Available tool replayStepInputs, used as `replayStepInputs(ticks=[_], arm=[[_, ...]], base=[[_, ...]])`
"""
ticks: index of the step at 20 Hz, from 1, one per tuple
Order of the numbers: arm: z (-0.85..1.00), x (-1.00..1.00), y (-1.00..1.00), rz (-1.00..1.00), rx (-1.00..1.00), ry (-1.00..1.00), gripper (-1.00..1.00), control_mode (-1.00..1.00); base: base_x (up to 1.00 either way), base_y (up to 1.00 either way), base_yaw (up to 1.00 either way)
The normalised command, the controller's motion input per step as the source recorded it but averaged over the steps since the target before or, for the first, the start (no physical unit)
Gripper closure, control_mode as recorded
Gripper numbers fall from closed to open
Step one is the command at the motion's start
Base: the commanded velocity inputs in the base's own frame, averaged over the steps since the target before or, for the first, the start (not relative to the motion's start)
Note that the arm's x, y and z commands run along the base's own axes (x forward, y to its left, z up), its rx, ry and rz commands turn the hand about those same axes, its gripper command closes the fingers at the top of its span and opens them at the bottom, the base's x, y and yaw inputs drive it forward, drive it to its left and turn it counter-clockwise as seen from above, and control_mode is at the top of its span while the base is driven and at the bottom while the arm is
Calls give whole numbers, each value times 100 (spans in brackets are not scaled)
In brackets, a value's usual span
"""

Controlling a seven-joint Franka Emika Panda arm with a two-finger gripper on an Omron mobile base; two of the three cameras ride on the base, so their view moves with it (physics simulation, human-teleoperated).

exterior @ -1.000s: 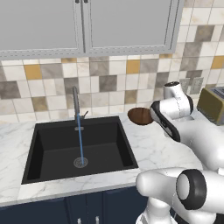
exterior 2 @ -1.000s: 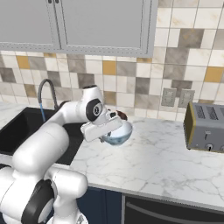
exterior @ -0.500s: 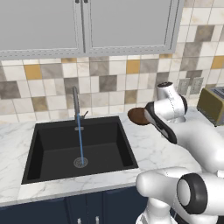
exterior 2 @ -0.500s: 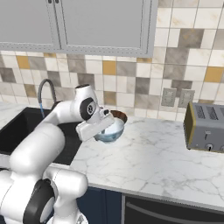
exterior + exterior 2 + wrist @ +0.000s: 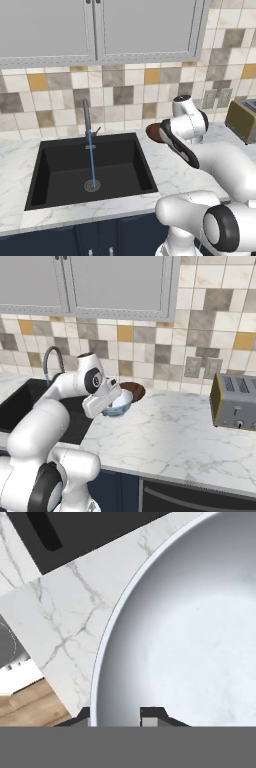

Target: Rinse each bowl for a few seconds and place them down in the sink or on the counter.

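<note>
My gripper (image 5: 113,401) is shut on the rim of the glossy white bowl (image 5: 121,402) and holds it a little above the counter (image 5: 165,431), just right of the sink (image 5: 20,401). In the hand view the white bowl (image 5: 190,637) looms large, its rim pinched between my fingertips (image 5: 152,715). The dark brown bowl (image 5: 135,391) rests on the counter right behind the white one; it is also seen beside my hand, the brown bowl (image 5: 153,132). The black sink (image 5: 55,175) lies to the left, with a blue stream of water running from the faucet (image 5: 86,116) to the drain.
A tan toaster (image 5: 234,401) stands on the counter at the far right. The tiled wall and grey upper cabinets (image 5: 100,30) close off the back. Marble counter (image 5: 165,172) runs between the sink and the arm.
The arm has carried the white bowl to the left, from over the counter toward the sink's right edge. The brown bowl has stayed in place and the water keeps running.
</note>
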Motion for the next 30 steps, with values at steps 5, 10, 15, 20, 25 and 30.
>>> replayStepInputs(ticks=[5,10,15,20,25,30], arm=[[0,9,29,14,0,3,100,-100],[0,9,34,12,0,3,100,-100],[-1,9,37,11,-1,1,100,-100],[-1,7,37,12,0,0,100,-100],[-7,7,37,12,-1,0,100,-100],[-7,12,37,11,-1,-1,100,-100]], base=[[0,0,0],[0,0,0],[0,0,0],[0,0,0],[0,0,0],[0,0,0]])
